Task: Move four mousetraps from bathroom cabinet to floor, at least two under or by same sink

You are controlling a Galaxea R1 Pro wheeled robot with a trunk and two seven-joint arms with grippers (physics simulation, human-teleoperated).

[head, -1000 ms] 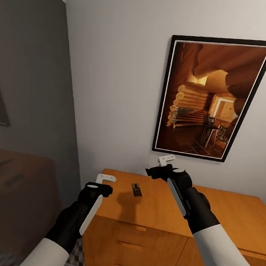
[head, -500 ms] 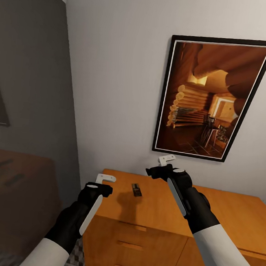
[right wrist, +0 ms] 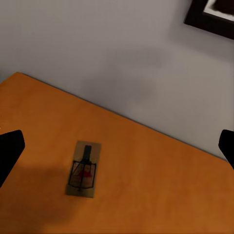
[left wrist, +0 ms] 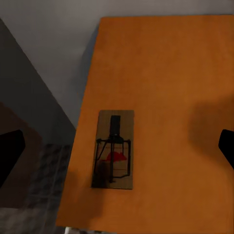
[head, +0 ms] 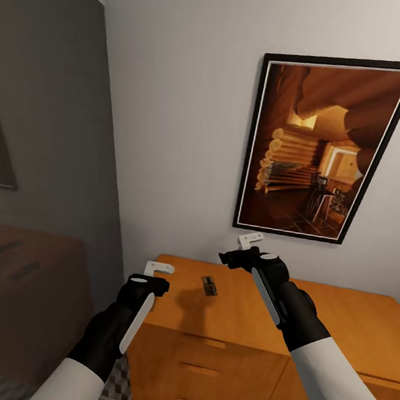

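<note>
**Both jaws wide and empty above one mousetrap**

The jaws of the left gripper (head: 159, 268) and the right gripper (head: 250, 238) are spread wide, nothing held between them. One mousetrap (head: 209, 285) is seen lying flat on the cabinet (head: 347, 326) surface, between the two grippers and below both, near the cabinet's left end. Its long axis is run roughly from the front edge toward the wall. By the head view the left gripper is judged slightly nearer. The other three mousetraps cannot be made out. A strip of bathroom floor (head: 121, 376) is glimpsed beside the cabinet.
</note>
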